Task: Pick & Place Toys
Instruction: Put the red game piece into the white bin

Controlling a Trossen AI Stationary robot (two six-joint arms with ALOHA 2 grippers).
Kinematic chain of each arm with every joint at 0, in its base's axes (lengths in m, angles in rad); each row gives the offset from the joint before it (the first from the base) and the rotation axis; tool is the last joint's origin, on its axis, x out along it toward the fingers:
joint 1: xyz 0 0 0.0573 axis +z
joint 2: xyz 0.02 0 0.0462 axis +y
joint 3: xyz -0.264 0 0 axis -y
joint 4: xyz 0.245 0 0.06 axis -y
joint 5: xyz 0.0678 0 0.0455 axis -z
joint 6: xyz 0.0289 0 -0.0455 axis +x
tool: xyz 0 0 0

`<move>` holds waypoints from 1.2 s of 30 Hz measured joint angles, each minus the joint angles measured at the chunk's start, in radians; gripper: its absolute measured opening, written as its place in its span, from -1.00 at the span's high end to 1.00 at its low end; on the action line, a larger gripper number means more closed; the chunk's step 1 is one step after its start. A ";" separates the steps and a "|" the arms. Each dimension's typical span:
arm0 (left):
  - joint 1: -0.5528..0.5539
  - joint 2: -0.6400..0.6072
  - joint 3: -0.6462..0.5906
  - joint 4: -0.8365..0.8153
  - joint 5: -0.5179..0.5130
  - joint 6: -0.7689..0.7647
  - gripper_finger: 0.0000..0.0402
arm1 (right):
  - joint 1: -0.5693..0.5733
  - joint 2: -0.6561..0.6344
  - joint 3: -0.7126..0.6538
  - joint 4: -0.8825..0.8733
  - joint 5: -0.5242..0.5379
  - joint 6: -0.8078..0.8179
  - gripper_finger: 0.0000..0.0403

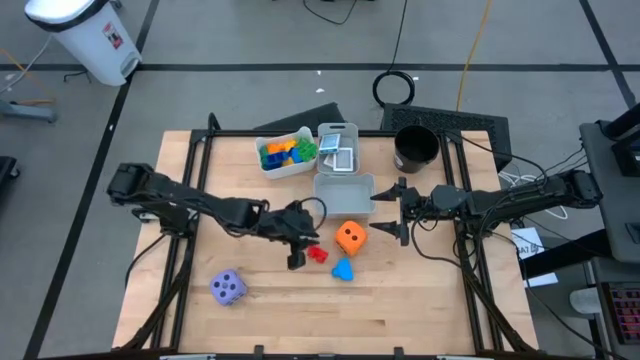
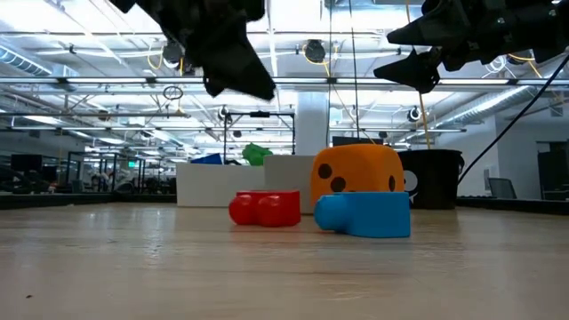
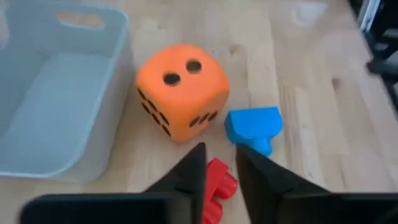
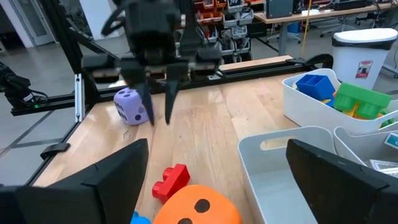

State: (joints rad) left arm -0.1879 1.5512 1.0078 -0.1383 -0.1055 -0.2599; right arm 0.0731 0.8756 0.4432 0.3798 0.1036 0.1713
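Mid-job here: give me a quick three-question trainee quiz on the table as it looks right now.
1. True or false: the grey bin holds no toys.
2. Which toy lies farthest from the grey bin? A orange die, B purple die, C red block.
3. Fill in: the right gripper hangs beside the grey bin with its jaws ___.
Key: 1 true; 2 B; 3 open.

There's no wording here that I can actually read. The big orange foam die (image 3: 181, 90) shows two black pips on its top face and more on its sides. Well off from that die, the white plastic waste bin (image 1: 86, 38) on the floor carries a red-and-white label, too small to make out.
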 joint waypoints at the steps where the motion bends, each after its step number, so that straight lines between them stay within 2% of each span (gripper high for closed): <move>1: -0.006 0.021 0.000 0.008 0.000 0.002 0.46 | 0.000 0.000 0.000 -0.002 0.000 0.000 -0.77; 10: -0.026 0.254 0.000 0.051 0.001 0.164 -0.44 | 0.001 0.000 0.000 -0.002 0.000 0.000 -0.77; 14: -0.025 0.337 -0.001 0.076 0.001 0.176 -0.68 | 0.001 0.000 0.000 -0.002 0.000 0.000 -0.77; 18: -0.022 0.375 0.004 0.102 -0.004 0.170 -0.80 | 0.001 0.000 0.000 -0.002 0.000 0.000 -0.77; 21: -0.021 0.379 0.004 0.103 -0.023 0.143 -0.77 | 0.001 0.000 0.000 -0.002 0.000 0.000 -0.77; 23: -0.021 0.371 0.004 0.098 -0.016 0.148 -0.66 | 0.001 0.000 0.000 -0.002 0.000 0.000 -0.77; 31: -0.019 0.357 0.000 0.089 0.003 0.115 0.15 | 0.001 0.000 0.000 -0.003 0.000 0.000 -0.77; 36: -0.007 0.298 -0.005 0.056 0.001 0.084 0.16 | 0.001 0.000 0.000 -0.003 0.000 0.000 -0.77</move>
State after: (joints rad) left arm -0.1949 1.8487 1.0023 -0.0820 -0.1046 -0.1759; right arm 0.0738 0.8753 0.4435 0.3771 0.1036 0.1715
